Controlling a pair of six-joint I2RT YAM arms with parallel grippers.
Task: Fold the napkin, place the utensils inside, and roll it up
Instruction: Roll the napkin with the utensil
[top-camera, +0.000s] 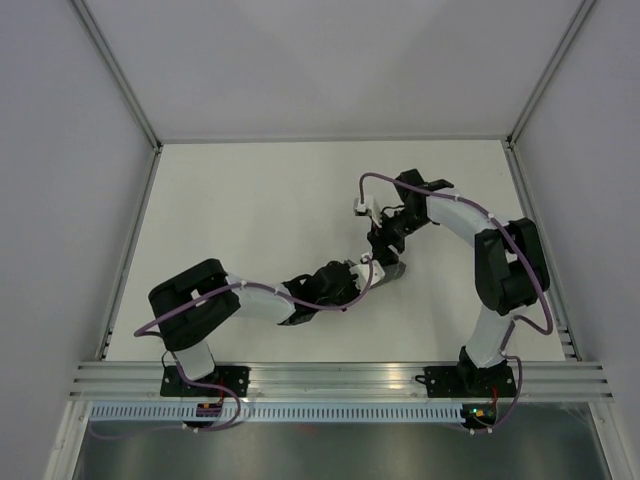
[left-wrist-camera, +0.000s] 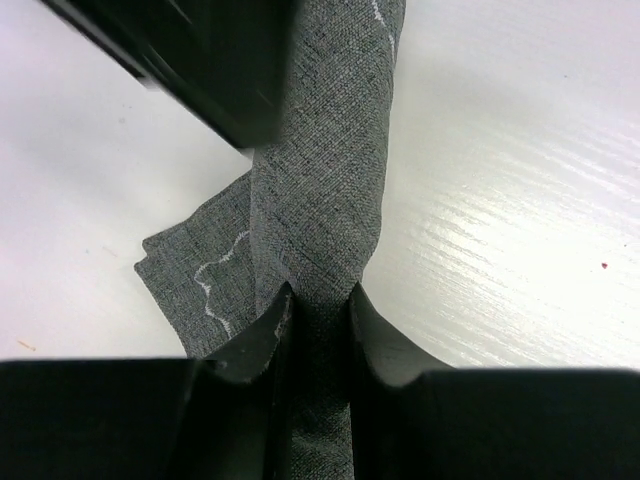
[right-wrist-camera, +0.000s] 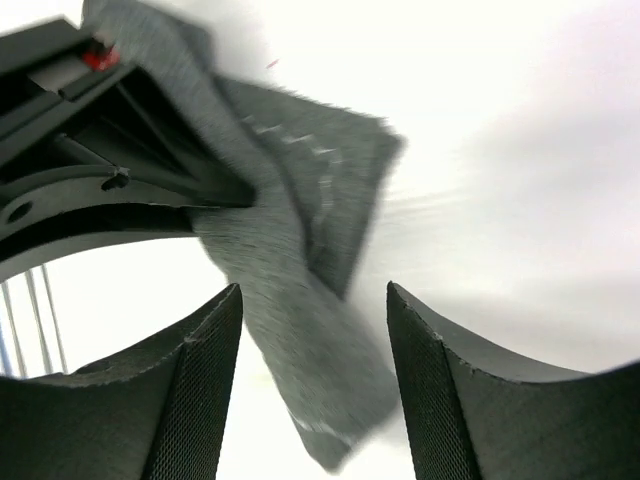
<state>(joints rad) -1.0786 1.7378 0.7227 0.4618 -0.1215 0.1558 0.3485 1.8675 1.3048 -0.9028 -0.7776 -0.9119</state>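
Clamped in the black left gripper (left-wrist-camera: 318, 315), the dark grey fabric napkin (left-wrist-camera: 320, 190) stretches as a narrow bunched band over the white table (left-wrist-camera: 500, 250), its long axis running toward the right gripper (right-wrist-camera: 313, 295), whose jaws stand apart around its far end.

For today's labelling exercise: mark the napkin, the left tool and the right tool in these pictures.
napkin (left-wrist-camera: 320, 190): left wrist view, middle of the grey fabric band.
left tool (left-wrist-camera: 320, 300): left wrist view, midway between fingertips clamping the napkin.
right tool (right-wrist-camera: 313, 292): right wrist view, midway between its open fingertips.
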